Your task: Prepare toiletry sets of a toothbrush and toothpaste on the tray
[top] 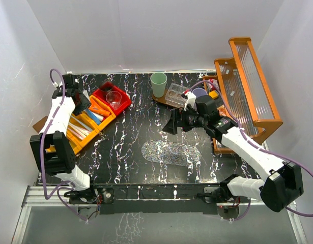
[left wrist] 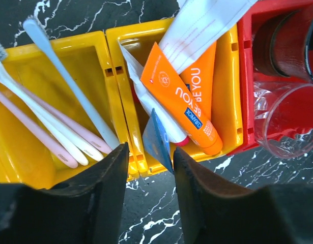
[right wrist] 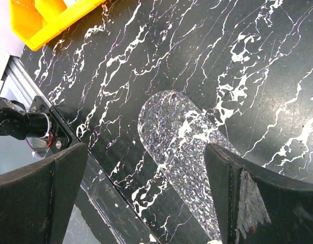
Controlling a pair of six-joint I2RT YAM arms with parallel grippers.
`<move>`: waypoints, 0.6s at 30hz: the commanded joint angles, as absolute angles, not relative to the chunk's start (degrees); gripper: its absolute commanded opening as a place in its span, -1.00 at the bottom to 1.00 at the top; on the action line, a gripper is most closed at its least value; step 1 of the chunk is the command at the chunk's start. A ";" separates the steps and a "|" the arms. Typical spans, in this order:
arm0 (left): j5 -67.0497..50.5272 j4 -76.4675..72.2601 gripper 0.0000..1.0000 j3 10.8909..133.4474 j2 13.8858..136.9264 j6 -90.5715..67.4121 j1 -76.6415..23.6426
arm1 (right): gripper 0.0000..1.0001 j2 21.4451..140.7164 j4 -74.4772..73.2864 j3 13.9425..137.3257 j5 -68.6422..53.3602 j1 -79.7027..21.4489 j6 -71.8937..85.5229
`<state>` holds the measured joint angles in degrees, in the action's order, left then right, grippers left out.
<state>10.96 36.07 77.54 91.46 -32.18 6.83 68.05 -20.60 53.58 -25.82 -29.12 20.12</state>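
My left gripper (top: pixel 84 103) hangs open over the yellow bins (left wrist: pixel 113 76). In the left wrist view its fingers (left wrist: pixel 150 152) reach past the bin's edge. The flat end of a blue tube (left wrist: pixel 157 140) lies beside the right finger. Two orange tubes (left wrist: pixel 179 96) lie in that bin, and several pale toothbrushes (left wrist: pixel 69 129) lie in the bin to its left. A clear glass cup (left wrist: pixel 288 122) stands in the red bin (top: pixel 111 97). My right gripper (top: pixel 171 122) is wide open and empty above a clear textured tray (right wrist: pixel 187 152), which also shows in the top view (top: pixel 169 152). A green cup (top: pixel 158 84) stands at the back.
A brown tray (top: pixel 172 96) with a clear insert sits by the green cup. A lilac cup (top: pixel 199 92) shows behind my right arm. An orange rack (top: pixel 248 86) stands at the right edge. A yellow bin corner (right wrist: pixel 49 15) shows in the right wrist view.
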 commanded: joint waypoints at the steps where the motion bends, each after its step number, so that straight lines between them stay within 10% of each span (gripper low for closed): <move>1: 7.30 35.65 -0.31 79.22 90.27 -31.31 7.23 | 0.96 67.58 -16.24 54.17 -23.82 -29.77 21.32; 12: 7.80 36.25 -1.00 78.74 90.29 -29.93 7.21 | 0.97 68.93 -16.67 54.57 -22.85 -29.94 19.81; 18: -2.35 38.60 -1.00 84.62 86.08 -18.39 6.47 | 0.97 68.98 -17.65 55.61 -22.28 -29.95 18.45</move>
